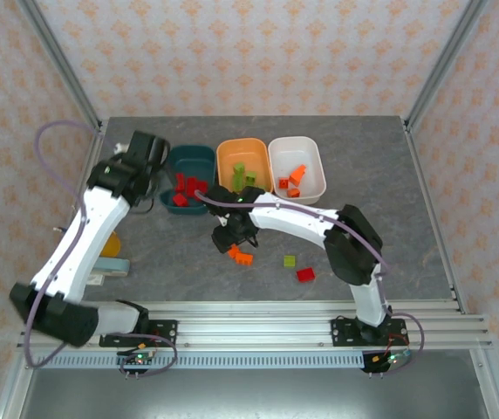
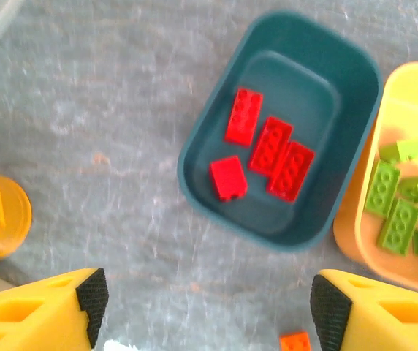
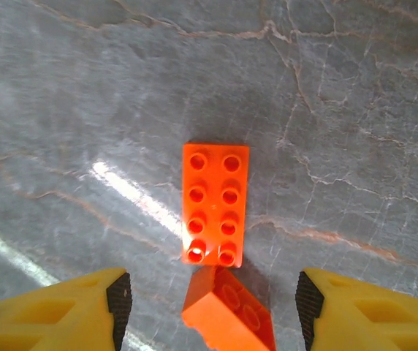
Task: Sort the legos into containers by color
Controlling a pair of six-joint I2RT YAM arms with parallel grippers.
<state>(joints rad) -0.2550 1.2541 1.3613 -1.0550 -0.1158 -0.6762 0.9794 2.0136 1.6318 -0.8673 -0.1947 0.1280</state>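
**Inspector:** Nearest the right wrist lens stood the right gripper (image 3: pixel 213 301), its fingers (image 3: pixel 118 303) spread wide and pinching nothing. Between them lay a tilted orange brick (image 3: pixel 227 313). It appeared to touch the near end of a flat orange two-by-four brick (image 3: pixel 214 203).

**Assessor:** Position on the table (image 1: pixel 389 192)?

**Inspector:** Around the middle, closer to the near edge than the tubs were.

**Assessor:** And the other arm?

**Inspector:** The left gripper (image 2: pixel 210 306) was likewise spread and empty. It hung just beside the dark teal tub (image 2: pixel 355 80), the leftmost of the row toward the far edge, which held four red bricks (image 2: pixel 267 150). Next to that, the orange tub (image 2: pixel 395 91) held lime green bricks (image 2: pixel 397 223). The white tub (image 1: pixel 317 155), rightmost, held orange bricks (image 1: pixel 294 180). A loose green brick (image 1: pixel 290 260) and a loose red brick (image 1: pixel 305 275) lay right of the orange pair, nearer the near edge.

**Assessor:** Hazards?

**Inspector:** Three, in my judgement.
- **Two bricks in the span:** With both orange bricks between the fingers, a closure could catch both. It could also bear on the tilted one's sloping faces, so that it squirted out or knocked its neighbour askew.
- **Wrong tub:** Orange bricks belonged in the white tub. The orange tub matched their colour but held green, which invited a wrong drop.
- **Arm clearance:** The right arm lay stretched across in front of the tubs, near the left arm. A lift toward the row risked a clash, or a clipped tub rim.
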